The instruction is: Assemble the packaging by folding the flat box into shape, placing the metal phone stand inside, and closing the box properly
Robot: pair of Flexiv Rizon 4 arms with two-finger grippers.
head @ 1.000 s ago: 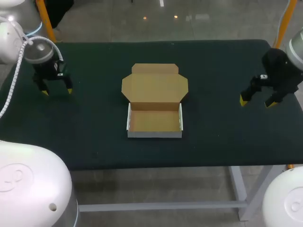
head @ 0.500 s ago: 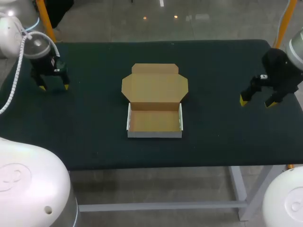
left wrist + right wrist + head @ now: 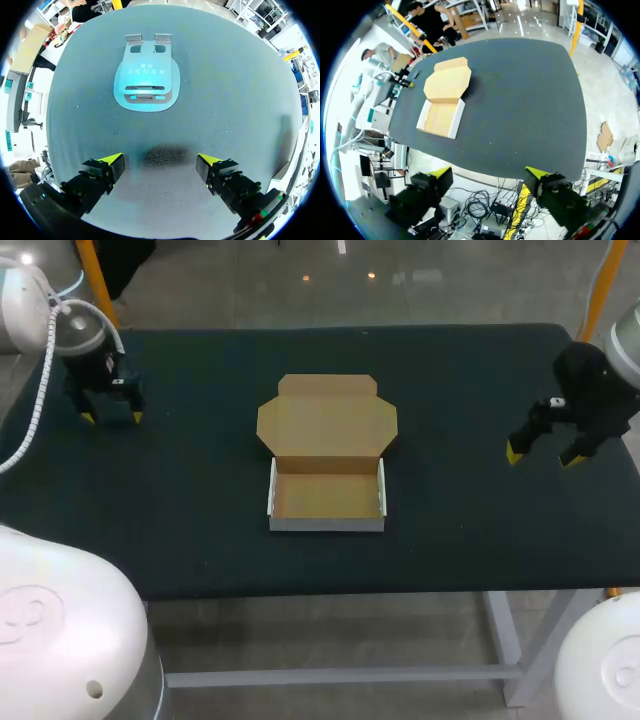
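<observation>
A folded cardboard box (image 3: pixel 327 496) sits at the table's middle, its tray open upward and its lid (image 3: pixel 327 424) lying flat behind it. The right wrist view shows the same box (image 3: pixel 440 118) far ahead of my right gripper (image 3: pixel 488 173). A metal phone stand (image 3: pixel 146 80) lies flat on the cloth ahead of my left gripper (image 3: pixel 160 160), which hangs open above it with nothing between its fingers. The stand does not show in the head view. My left gripper (image 3: pixel 110 417) is at the far left, my right gripper (image 3: pixel 542 456) open over the table's right edge.
The table (image 3: pixel 200 520) is covered in dark green cloth. Wide bare cloth separates the box from both grippers. The right gripper hangs near the table's right edge (image 3: pixel 628 470), and the left near the left edge.
My left gripper has moved a little toward the table's far left corner, still open. The right arm and the box have stayed put.
</observation>
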